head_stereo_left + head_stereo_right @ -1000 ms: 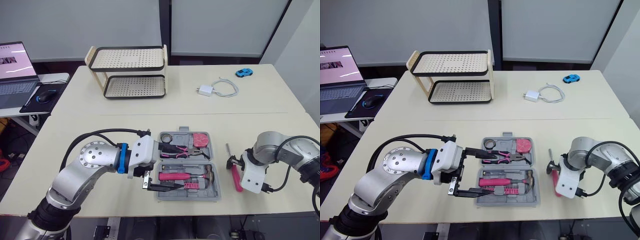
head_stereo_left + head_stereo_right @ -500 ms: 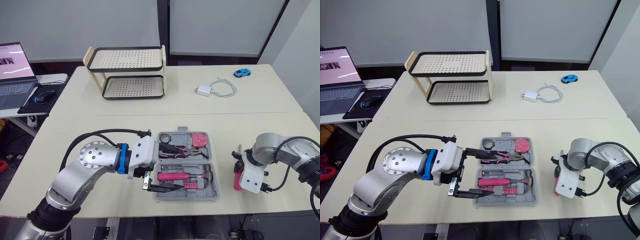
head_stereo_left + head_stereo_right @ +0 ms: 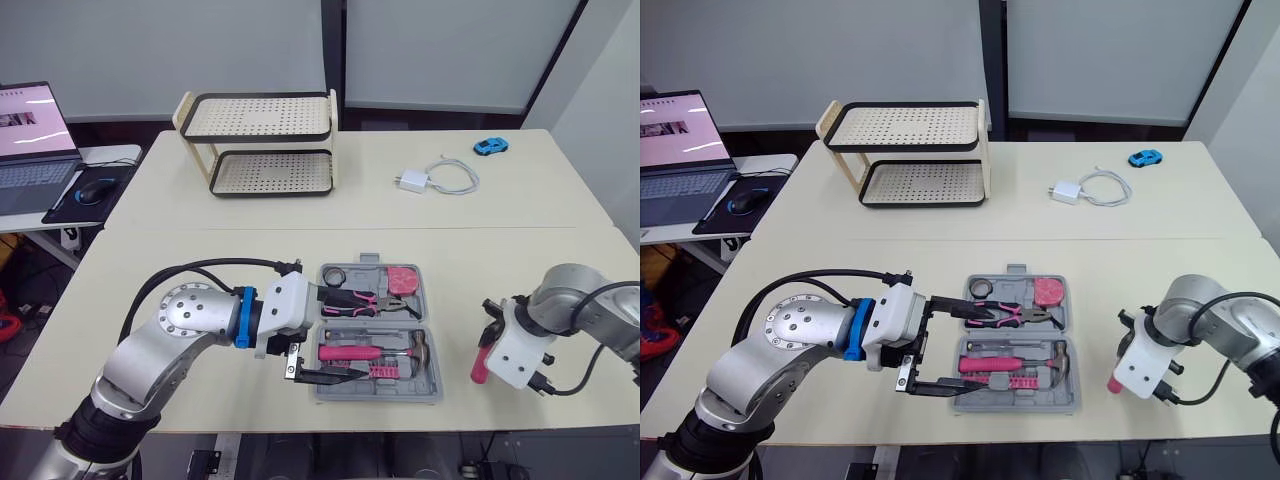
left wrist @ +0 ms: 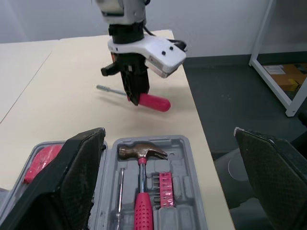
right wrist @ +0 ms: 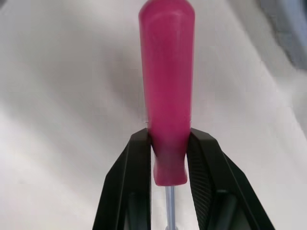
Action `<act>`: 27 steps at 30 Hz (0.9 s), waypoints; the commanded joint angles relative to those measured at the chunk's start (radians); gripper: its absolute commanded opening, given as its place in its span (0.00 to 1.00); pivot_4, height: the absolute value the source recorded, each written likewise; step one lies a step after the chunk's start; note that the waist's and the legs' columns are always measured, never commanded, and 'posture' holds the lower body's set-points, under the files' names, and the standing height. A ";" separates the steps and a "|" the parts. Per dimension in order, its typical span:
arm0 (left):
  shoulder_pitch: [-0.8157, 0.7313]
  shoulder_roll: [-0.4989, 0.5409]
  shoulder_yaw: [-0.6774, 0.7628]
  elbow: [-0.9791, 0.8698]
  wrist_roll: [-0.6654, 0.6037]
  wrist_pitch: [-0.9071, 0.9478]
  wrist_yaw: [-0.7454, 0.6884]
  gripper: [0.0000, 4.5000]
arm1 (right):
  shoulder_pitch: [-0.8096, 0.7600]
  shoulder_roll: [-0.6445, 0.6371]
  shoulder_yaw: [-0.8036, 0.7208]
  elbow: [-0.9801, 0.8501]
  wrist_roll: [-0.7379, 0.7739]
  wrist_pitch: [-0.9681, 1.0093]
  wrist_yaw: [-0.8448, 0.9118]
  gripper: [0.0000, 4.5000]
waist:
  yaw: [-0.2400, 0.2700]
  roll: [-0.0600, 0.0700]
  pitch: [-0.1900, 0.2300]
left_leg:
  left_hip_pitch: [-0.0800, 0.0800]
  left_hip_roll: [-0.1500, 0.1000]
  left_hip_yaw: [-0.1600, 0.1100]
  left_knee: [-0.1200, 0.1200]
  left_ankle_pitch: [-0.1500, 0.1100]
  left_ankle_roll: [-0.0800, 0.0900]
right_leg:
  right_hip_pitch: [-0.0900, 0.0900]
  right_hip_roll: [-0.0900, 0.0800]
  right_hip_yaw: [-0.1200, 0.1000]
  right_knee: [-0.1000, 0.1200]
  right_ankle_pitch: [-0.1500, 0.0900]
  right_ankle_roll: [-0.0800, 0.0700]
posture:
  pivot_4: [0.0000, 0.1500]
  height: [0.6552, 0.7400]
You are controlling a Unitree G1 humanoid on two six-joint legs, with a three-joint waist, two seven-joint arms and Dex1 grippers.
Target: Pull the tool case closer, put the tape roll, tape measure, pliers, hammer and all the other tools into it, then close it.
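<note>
— What is seen from the head views?

— An open grey tool case (image 3: 428, 385) is seen near the front edge of a table (image 3: 250, 250), with pliers (image 3: 352, 298) and a hammer (image 3: 370, 352) laid inside. The left gripper (image 3: 345, 335) is spread wide at the case's left side. To the right, apart from the case, a pink-handled screwdriver (image 3: 481, 365) is clamped in the right gripper (image 3: 490, 338).

— What is added by the wrist views?

— From the left wrist, the screwdriver's metal shaft is made out, sticking out beyond the gripper; whether it touches the table cannot be told. From the right wrist, both fingers (image 5: 136, 182) are seen pressed against the handle near its shaft end.
</note>
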 commanded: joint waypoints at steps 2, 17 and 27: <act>0.004 0.009 -0.003 -0.022 0.002 -0.005 -0.001 1.00 | 0.166 -0.033 -0.190 -0.235 0.199 0.528 0.029 0.16 | 0.004 0.000 0.000 | 0.000 0.000 0.000 0.000 -0.001 0.002 | 0.000 0.000 0.000 0.000 0.000 0.000 | 1.00 1.00; -0.025 -0.016 -0.019 -0.004 0.010 -0.008 -0.009 1.00 | 0.171 0.242 -0.421 -0.512 0.445 1.836 -0.351 0.16 | 0.006 -0.001 0.000 | -0.001 0.000 -0.001 0.000 -0.002 0.003 | 0.000 0.000 -0.001 -0.001 0.000 0.000 | 1.00 1.00; -0.014 -0.008 -0.016 -0.017 0.010 -0.001 -0.002 1.00 | 0.132 0.405 -0.472 -0.447 0.440 1.999 -0.672 0.16 | 0.010 -0.001 0.000 | -0.002 -0.001 -0.001 0.000 -0.002 0.003 | -0.002 -0.001 -0.001 0.000 0.000 0.000 | 1.00 1.00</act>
